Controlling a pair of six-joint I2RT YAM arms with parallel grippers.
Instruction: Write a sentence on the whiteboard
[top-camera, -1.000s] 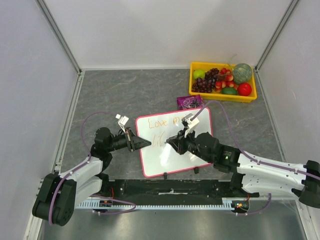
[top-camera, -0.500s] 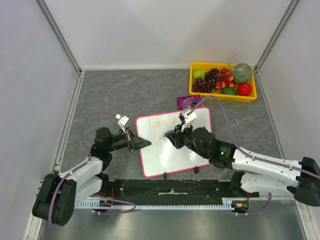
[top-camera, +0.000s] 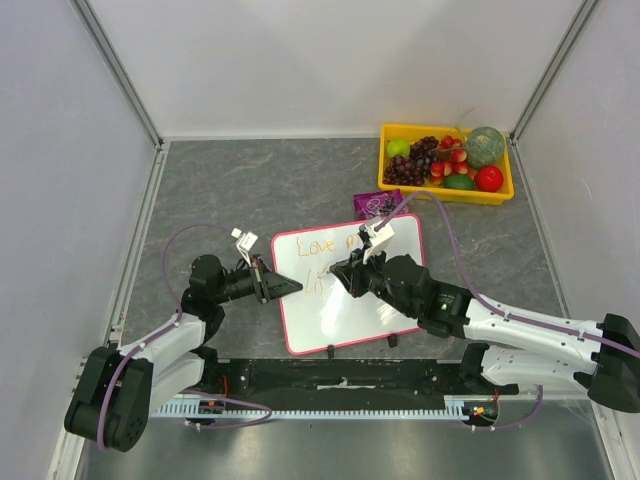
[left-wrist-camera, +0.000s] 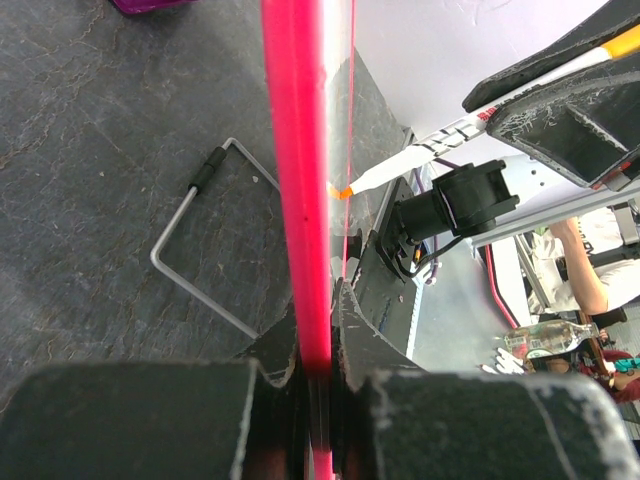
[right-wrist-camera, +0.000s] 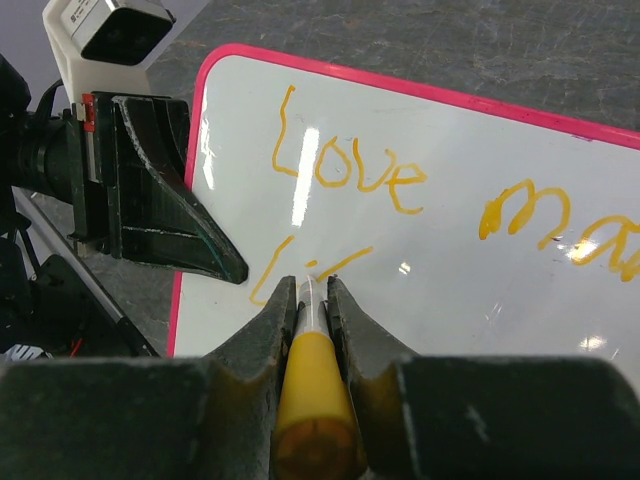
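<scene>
The whiteboard, white with a pink-red frame, stands tilted on the grey table. My left gripper is shut on its left edge; in the left wrist view the pink frame runs down between the jaws of that gripper. My right gripper is shut on an orange marker whose tip touches the board. The sentence reads "Love ma" on the top line in orange. Below it a second line starts with "Li" right at the marker tip. My right arm hides part of the board in the top view.
A yellow tray of fruit sits at the back right. A small purple object lies just behind the board. A wire foot of the board rests on the table. Walls close in left, right and back.
The right gripper with the marker has shifted slightly up the board toward the second line's start, then held nearly still. The left gripper has not moved.
</scene>
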